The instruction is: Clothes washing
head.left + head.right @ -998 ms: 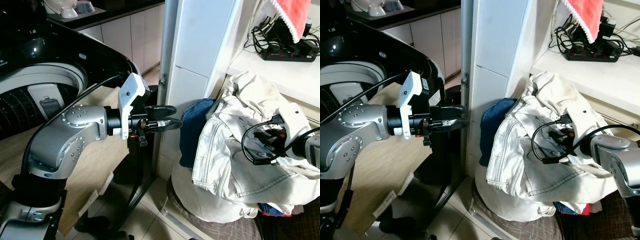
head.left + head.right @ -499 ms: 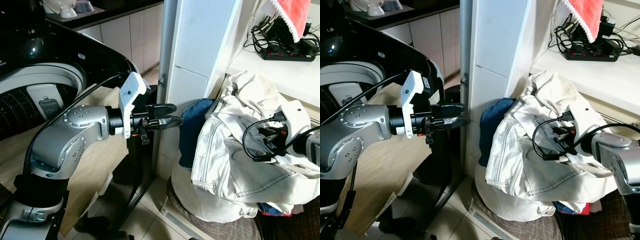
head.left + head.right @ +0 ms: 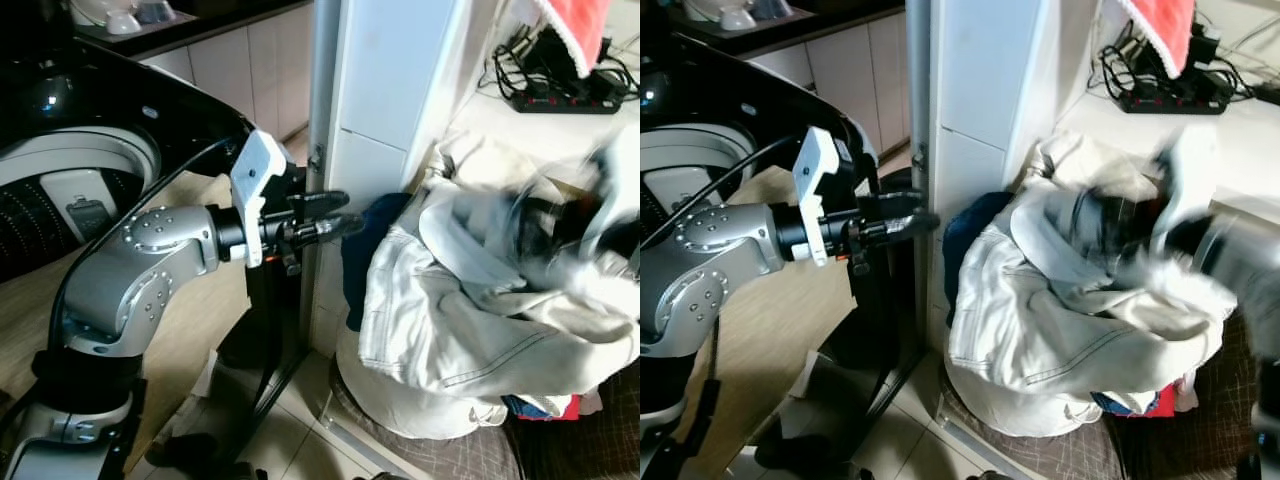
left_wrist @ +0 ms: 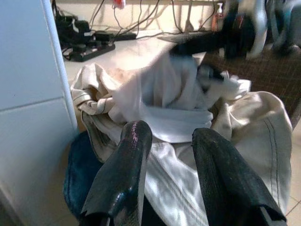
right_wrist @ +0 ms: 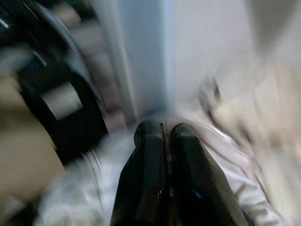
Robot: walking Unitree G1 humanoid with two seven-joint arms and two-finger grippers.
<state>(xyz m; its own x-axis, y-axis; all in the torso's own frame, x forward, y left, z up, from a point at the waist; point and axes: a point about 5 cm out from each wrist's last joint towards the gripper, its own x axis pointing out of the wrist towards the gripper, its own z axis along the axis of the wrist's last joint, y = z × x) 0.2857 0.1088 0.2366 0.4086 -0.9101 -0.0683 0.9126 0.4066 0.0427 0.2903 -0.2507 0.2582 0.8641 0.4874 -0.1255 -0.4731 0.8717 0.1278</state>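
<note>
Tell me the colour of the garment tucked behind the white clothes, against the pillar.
Dark blue garment, clearest in the left wrist view.

A white tiled pillar (image 3: 395,90) stands between pale kitchen cabinets (image 3: 250,60) and a white counter (image 3: 545,125) above tiled floor (image 3: 270,440).

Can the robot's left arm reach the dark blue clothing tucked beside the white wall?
Probably yes: the left gripper, fingers open, hovers right by the dark blue clothing, with nothing between them.
</note>
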